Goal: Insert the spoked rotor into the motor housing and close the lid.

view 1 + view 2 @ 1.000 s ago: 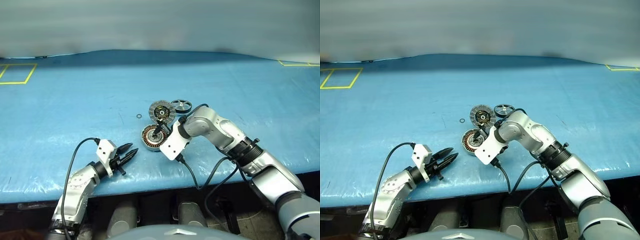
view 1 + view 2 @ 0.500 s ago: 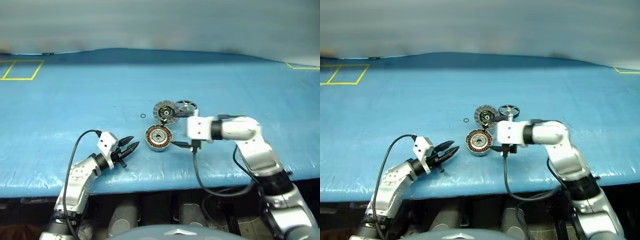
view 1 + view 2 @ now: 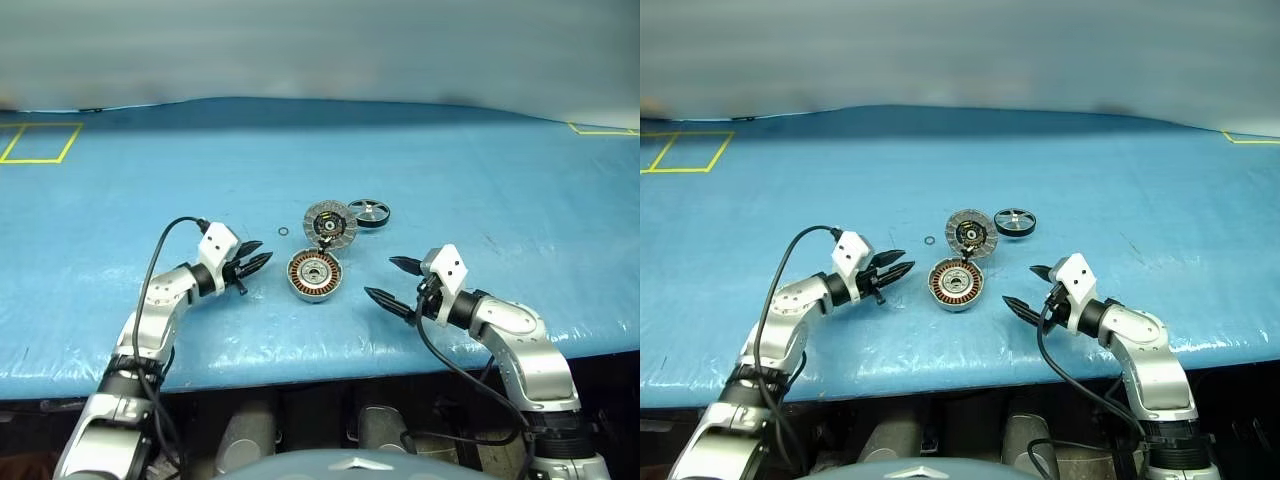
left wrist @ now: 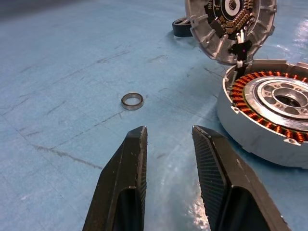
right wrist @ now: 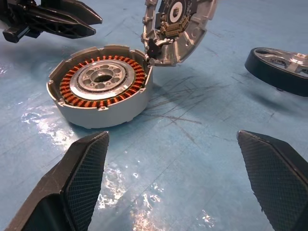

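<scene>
Blue sheeting covers the table (image 3: 150,180), which carries one motor housing (image 3: 315,276), its one lid (image 3: 329,223) tilted open behind it, one spoked rotor (image 3: 367,212) just beyond, and one small ring (image 4: 132,101). Left gripper (image 3: 255,258) sits slightly parted, empty, beside the housing; right gripper (image 3: 392,281) gapes wide, empty, nearby.

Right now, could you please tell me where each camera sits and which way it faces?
Head pair: high, looking down over the table at housing, lid, rotor; both arms show.
Left wrist: low, along the left gripper toward the small ring and housing.
Right wrist: low, between the open right gripper fingers, facing housing, lid, rotor.
Shared by the wrist views: housing and lid.
</scene>
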